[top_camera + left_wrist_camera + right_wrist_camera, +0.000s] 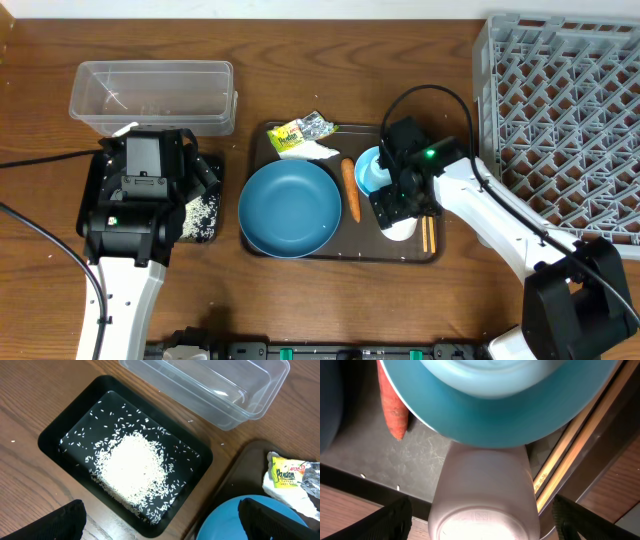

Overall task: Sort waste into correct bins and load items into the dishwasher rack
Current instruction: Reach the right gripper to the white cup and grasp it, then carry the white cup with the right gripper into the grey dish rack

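A: Rice grains (132, 467), the white heap, where?
B: Left of frame, in the shallow black rectangular tray (50, 435) on the brown wooden table (300, 60). The left gripper (165, 520) gapes above it, empty.
A: And the right gripper (482, 520)?
B: Centre-right, fingers apart astride the small white cup (485, 490), with the small light-blue bowl (495, 415) crowding just above.

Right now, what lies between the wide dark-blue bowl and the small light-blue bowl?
The orange carrot lies between the dark-blue bowl and the light-blue bowl, seen in the overhead view.

White rice (132, 467) heaps in the black tray (52, 435), clear tub (150, 90) beside it. Dark-blue bowl (290, 208), carrot (351, 190), light-blue bowl (368, 170) – touching the white cup (402, 230) – and chopsticks (428, 235) sit in a row (wrapper (303, 128) on tissue (310, 152) behind); the grey rack (560, 110) is far right.
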Robot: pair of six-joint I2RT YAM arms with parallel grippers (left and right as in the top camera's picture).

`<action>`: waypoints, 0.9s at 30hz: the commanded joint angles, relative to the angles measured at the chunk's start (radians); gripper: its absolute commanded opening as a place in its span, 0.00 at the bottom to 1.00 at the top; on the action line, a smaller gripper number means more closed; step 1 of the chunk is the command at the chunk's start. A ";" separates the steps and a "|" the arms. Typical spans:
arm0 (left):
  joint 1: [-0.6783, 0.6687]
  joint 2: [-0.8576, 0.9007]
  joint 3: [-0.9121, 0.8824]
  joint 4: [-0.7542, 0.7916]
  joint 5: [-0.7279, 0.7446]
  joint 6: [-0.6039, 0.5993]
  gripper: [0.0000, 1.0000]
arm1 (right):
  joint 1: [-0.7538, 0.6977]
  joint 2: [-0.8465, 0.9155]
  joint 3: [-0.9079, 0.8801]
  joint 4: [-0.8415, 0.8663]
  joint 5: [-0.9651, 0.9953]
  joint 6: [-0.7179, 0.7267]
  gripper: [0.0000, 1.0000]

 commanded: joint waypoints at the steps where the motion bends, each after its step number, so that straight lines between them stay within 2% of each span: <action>1: 0.004 0.000 0.015 -0.003 -0.013 -0.008 1.00 | 0.005 0.002 -0.011 0.003 0.006 0.007 0.86; 8: 0.004 0.000 0.015 -0.003 -0.013 -0.008 1.00 | 0.005 0.002 -0.012 -0.003 0.006 0.008 0.68; 13: 0.004 0.000 0.015 -0.003 -0.013 -0.008 1.00 | 0.005 0.002 -0.012 -0.009 0.006 0.008 0.70; 16: 0.004 0.000 0.015 -0.003 -0.013 -0.008 1.00 | 0.005 0.002 -0.012 -0.012 0.006 0.008 0.62; 19: 0.004 0.000 0.015 -0.003 -0.013 -0.008 1.00 | 0.005 0.002 -0.012 -0.007 0.007 0.007 0.59; 21: 0.004 0.000 0.015 -0.003 -0.013 -0.008 1.00 | 0.005 0.002 -0.010 -0.006 0.006 0.008 0.49; 23: 0.004 0.000 0.015 -0.003 -0.013 -0.008 1.00 | 0.005 0.002 0.003 -0.013 0.006 0.008 0.43; 27: 0.004 0.000 0.015 -0.003 -0.013 -0.008 1.00 | -0.003 0.001 0.069 -0.063 0.007 0.007 0.39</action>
